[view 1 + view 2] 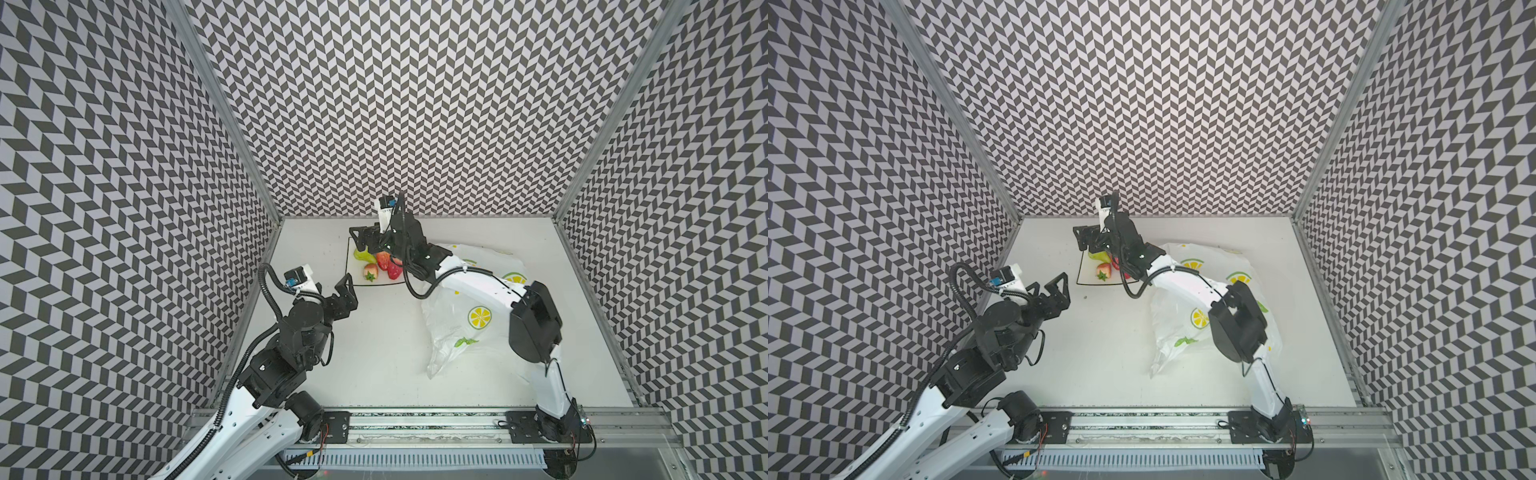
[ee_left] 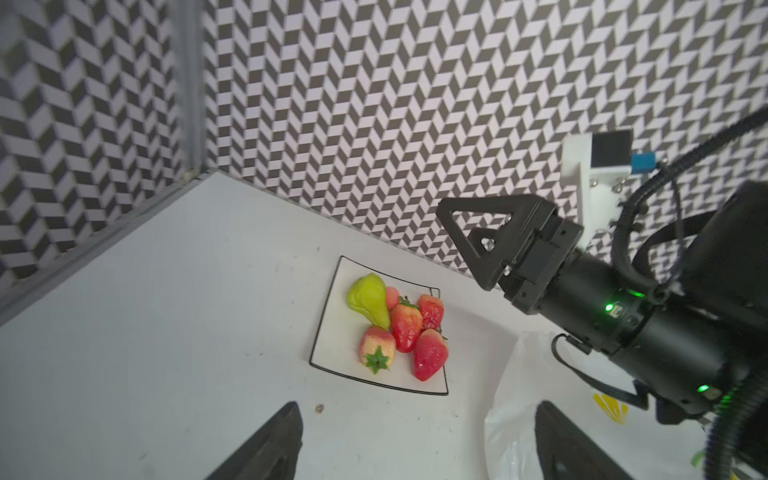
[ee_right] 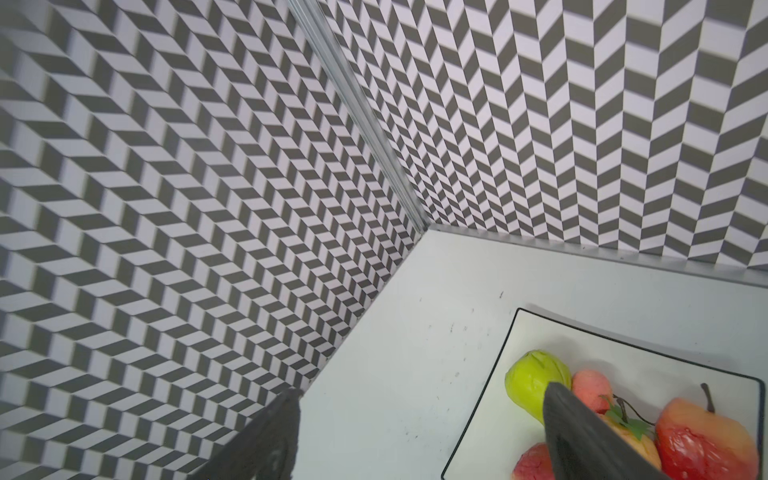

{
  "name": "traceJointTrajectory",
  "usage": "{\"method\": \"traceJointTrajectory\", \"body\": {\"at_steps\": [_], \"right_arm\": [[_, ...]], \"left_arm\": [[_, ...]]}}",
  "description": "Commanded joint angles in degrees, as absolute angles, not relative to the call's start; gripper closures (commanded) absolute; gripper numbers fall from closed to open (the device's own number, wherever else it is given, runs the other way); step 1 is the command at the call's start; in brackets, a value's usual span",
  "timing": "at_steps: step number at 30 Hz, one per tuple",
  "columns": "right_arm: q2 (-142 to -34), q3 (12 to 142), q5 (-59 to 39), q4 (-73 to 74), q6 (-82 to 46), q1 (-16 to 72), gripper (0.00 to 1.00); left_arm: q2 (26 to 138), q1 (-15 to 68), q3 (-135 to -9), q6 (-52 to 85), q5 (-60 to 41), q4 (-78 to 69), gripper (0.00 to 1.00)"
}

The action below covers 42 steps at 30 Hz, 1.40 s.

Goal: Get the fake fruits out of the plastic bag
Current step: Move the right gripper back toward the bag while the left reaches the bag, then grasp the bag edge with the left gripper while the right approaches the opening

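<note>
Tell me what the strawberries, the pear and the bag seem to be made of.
Strawberries: probably moulded plastic or foam, glossy; highlights glint on their red skin. Pear: likely the same, smoother and duller sheen. Bag: thin plastic film, crinkled, slightly see-through.

A glossy yellow-green plastic pear (image 2: 368,300) lies on its side at the far left of a white square black-rimmed plate (image 2: 337,347). Three red strawberries (image 2: 406,326) with green caps and a red-yellow fruit with a thin dark stem crowd against the pear's right and near sides. A small pinkish fruit (image 2: 392,296), perhaps a cherry, is tucked behind. The crinkly white translucent plastic bag (image 1: 457,328), printed with lemon slices, lies slumped on the right of the table (image 1: 374,332).
</note>
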State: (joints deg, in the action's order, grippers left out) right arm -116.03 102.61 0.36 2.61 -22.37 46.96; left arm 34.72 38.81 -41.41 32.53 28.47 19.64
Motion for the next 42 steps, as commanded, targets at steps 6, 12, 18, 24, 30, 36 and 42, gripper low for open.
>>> {"method": "traceJointTrajectory", "body": {"at_steps": [6, 12, 18, 24, 30, 36, 42], "right_arm": [[-92.4, 81.25, 1.29, -3.77, -20.41, 44.89, 0.13], [-72.43, 70.31, 6.21, -20.81, -19.89, 44.21, 0.13], [-59.4, 66.39, 9.89, -35.32, -23.49, 43.97, 0.14], [-52.72, 62.17, 11.77, -36.13, -27.77, 43.96, 0.14], [-49.61, 59.76, 12.56, -35.11, -29.14, 43.95, 0.14], [-47.07, 59.77, 14.37, -35.53, -28.57, 43.86, 0.14], [-45.03, 60.0, 15.0, -36.71, -28.01, 43.86, 0.14]], "left_arm": [[41.01, 38.61, -37.8, 22.2, -2.03, 5.79, 0.13], [44.74, 42.8, -38.43, 13.29, -15.96, 4.59, 0.14], [49.98, 54.14, -38.53, 6.68, -16.86, 8.7, 0.11], [57.07, 62.68, -39.12, 5.82, -14.15, 13.51, 0.09], [63.27, 68.94, -39.54, 7.29, -10.16, 15.03, 0.11], [70.75, 70.4, -41.24, 7.01, -8.26, 13.33, 0.23], [76.76, 70.66, -44.13, 7.04, -0.69, 10.66, 0.48]]}}
